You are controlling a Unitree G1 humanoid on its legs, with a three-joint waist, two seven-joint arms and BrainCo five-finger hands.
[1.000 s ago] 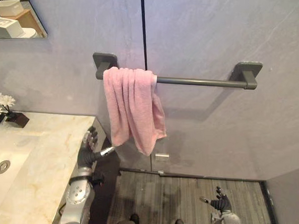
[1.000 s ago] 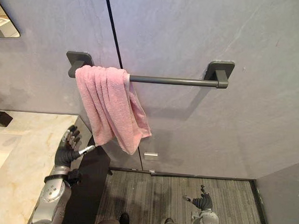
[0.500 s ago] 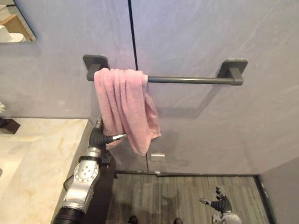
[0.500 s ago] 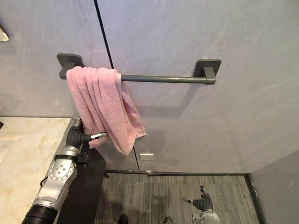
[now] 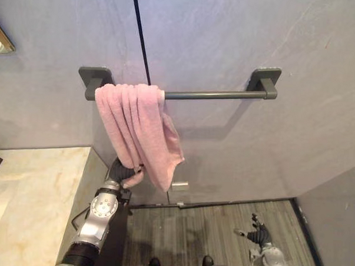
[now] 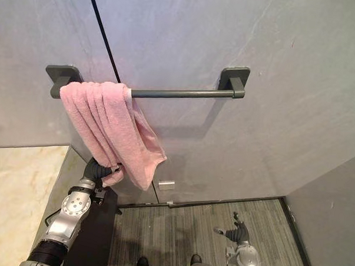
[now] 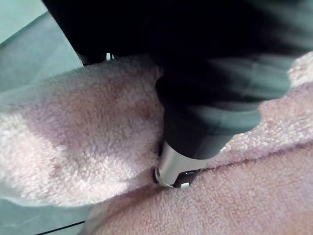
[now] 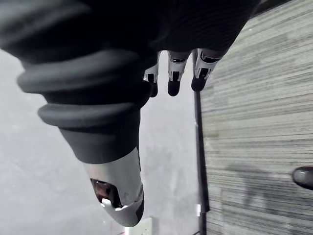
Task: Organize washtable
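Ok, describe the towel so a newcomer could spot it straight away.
On the grey wall hangs a dark rail. Bunched over the rail's left end, near the counter, is the towel, with the left hand at its lower edge. It is the only pink, fluffy thing there.

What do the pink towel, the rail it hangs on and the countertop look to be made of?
The pink towel: likely terry cotton, fuzzy looped pile close up. The rail: probably metal, matte dark grey coating, no gloss. The countertop: smooth marble or marble-look stone, cream with tan veins; which, I cannot tell.
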